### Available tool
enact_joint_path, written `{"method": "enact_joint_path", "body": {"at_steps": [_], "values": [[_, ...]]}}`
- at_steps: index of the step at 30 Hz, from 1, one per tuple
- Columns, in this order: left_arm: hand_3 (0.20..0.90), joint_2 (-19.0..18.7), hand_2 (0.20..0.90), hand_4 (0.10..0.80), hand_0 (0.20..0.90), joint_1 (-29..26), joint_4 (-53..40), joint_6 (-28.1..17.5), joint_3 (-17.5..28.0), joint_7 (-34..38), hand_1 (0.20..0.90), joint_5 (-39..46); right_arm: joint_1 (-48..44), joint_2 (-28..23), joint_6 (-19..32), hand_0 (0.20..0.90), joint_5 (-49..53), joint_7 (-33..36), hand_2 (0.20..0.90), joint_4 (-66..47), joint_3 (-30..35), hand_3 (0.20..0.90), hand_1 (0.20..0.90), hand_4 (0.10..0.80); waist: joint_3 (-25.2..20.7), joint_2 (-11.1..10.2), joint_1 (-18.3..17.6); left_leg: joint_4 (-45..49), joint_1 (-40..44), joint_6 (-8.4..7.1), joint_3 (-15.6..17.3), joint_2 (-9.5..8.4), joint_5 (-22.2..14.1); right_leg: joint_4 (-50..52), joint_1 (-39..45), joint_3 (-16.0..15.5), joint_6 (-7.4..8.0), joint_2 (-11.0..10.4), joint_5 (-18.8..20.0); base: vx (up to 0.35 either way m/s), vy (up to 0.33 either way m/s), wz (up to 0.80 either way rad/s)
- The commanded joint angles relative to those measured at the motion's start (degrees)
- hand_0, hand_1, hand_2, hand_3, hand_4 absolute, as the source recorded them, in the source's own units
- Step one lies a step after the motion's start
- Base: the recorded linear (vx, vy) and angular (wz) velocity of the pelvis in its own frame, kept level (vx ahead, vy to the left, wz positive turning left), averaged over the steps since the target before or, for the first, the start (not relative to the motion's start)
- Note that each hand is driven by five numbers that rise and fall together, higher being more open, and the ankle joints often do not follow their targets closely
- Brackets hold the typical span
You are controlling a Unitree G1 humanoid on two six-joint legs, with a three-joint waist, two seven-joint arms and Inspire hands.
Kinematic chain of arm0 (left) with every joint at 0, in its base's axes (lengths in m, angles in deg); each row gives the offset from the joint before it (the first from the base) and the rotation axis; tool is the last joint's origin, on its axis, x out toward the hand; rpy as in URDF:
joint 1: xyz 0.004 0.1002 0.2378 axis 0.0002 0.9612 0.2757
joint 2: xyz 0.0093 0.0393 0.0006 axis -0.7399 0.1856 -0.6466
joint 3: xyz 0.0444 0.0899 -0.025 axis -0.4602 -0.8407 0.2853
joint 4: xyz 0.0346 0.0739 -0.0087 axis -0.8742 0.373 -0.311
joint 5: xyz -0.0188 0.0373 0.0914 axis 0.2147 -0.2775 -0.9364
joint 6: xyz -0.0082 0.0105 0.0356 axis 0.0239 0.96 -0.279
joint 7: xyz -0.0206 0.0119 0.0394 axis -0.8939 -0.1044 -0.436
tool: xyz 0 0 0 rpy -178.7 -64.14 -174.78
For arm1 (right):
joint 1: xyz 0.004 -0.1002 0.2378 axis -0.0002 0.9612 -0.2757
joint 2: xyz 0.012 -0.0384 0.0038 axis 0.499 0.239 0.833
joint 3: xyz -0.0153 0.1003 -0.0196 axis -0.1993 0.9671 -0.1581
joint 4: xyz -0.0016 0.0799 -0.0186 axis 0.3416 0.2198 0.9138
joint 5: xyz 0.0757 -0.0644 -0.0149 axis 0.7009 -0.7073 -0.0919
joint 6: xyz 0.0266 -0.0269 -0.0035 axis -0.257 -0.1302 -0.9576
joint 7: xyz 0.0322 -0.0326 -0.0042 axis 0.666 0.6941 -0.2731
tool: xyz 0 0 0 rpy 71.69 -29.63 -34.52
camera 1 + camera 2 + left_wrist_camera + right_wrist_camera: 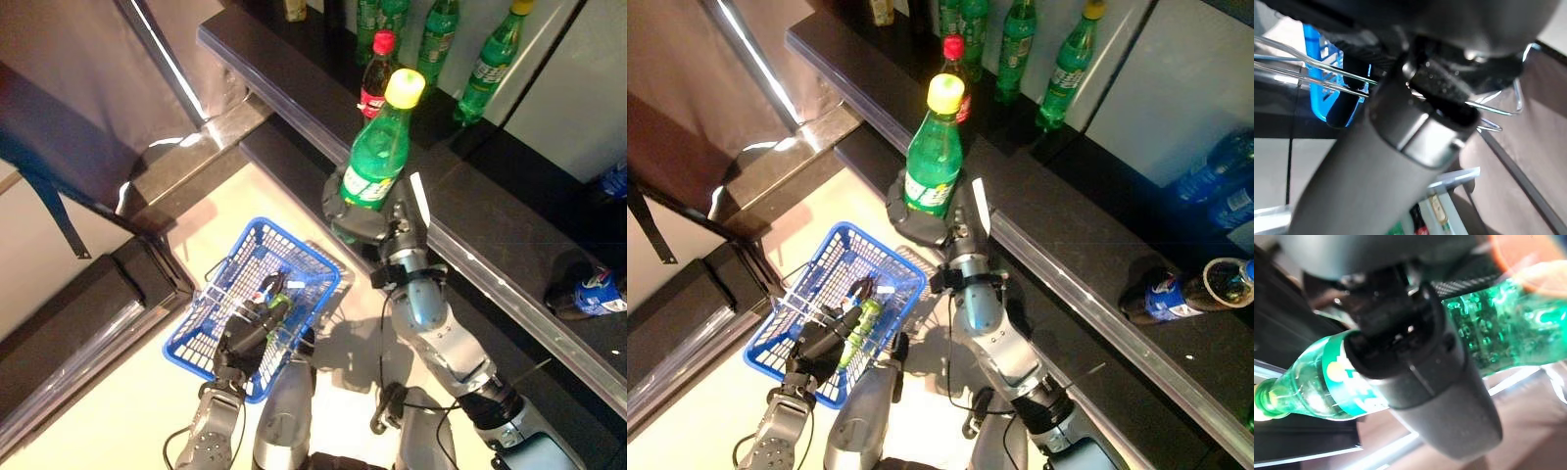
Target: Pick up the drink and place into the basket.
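You had the left hand (247, 338) low at the left, its dark fingers curled round the wire handles (1327, 78) of the blue basket (299, 257), so the basket hung from that hand above the pale floor (118, 392). In the left wrist view the thin metal handles ran across the hand's bulk, with blue mesh showing behind. Something small and green lay in or against the basket near the hand; you could not tell from these views what it was.

Moving right, your right hand (931, 223) was raised beside the front edge of the dark shelf (1068, 206), clenched round the lower body of the green drink bottle (935, 162). You held the bottle nearly upright, its yellow cap (945, 93) on top, and it stood clear of the shelf surface. The right wrist view confirmed it: the hand's dark fingers wrapped across the green bottle's label. The drink was therefore in your right hand, above and to the right of the basket, well apart from it.

Behind the held bottle a dark bottle with a red cap (376, 76) stood on the shelf, and further right several green bottles (490, 57) stood in a row at the back. At the far right a bottle with a blue label (1176, 294) stood upright on the shelf.
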Motion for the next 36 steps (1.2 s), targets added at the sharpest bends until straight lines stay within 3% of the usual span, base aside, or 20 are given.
{"method": "enact_joint_path", "body": {"at_steps": [1,11,20,26,29,36], "values": [[0.200,-3.2,0.300,0.100,0.300,-2.9,-21.5,-6.5,0.1,-13.6,0.300,-2.1,-7.3,2.4,7.2,0.300,-1.2,-2.9,0.300,-7.7,0.9,0.200,0.300,0.100,-6.9,0.3,1.0,7.4,-0.6,1.73,-2.5,-2.19,-0.3,-10.5,6.3,-2.2,-2.53,1.0,9.3,-0.068,-0.029,0.15],[0.200,-5.7,0.300,0.100,0.300,-7.1,-29.7,-0.3,-3.1,-22.1,0.300,3.0,-9.4,5.1,6.3,0.300,0.6,-1.6,0.300,0.4,-2.9,0.200,0.300,0.100,-6.0,0.3,2.9,7.0,-0.8,2.29,-4.1,-3.48,-1.7,-11.8,7.2,-4.3,-1.89,0.4,10.3,-0.023,-0.025,0.14],[0.200,-6.0,0.300,0.100,0.300,-10.2,-34.7,4.1,-2.7,-29.6,0.300,5.1,-9.4,8.8,5.9,0.300,0.6,0.9,0.300,13.0,-4.0,0.200,0.300,0.100,-5.4,0.4,4.7,7.0,-1.1,2.70,-5.7,-4.84,-2.9,-12.1,7.6,-5.5,-1.39,-0.2,10.7,-0.008,-0.037,0.13],[0.200,-5.2,0.300,0.100,0.300,-13.1,-37.2,7.0,-3.3,-36.1,0.300,7.4,-8.9,12.0,6.3,0.300,0.5,2.4,0.300,22.3,-4.4,0.200,0.300,0.100,-4.8,0.7,5.5,6.7,-1.7,2.89,-6.6,-5.47,-3.5,-12.3,7.1,-6.2,-1.18,-0.5,10.9,-0.021,-0.035,0.10],[0.200,-4.4,0.300,0.100,0.300,-13.8,-39.1,11.5,-3.6,-39.2,0.300,12.5,-9.0,12.9,6.4,0.300,0.9,2.7,0.300,24.1,-4.5,0.200,0.300,0.100,-4.4,0.8,5.7,6.3,-1.7,2.94,-7.0,-5.71,-3.8,-12.8,7.1,-6.2,-1.09,-0.3,11.2,-0.007,-0.026,0.08],[0.200,-2.5,0.300,0.100,0.300,-17.3,-40.1,15.5,-6.8,-40.0,0.300,12.5,-12.1,15.1,6.6,0.300,4.0,3.9,0.300,29.4,-5.4,0.200,0.300,0.100,-3.7,0.6,6.1,5.8,-2.0,3.09,-7.2,-6.11,-4.3,-13.1,6.6,-6.4,-0.81,-0.4,11.7,-0.002,-0.028,0.06]]}}
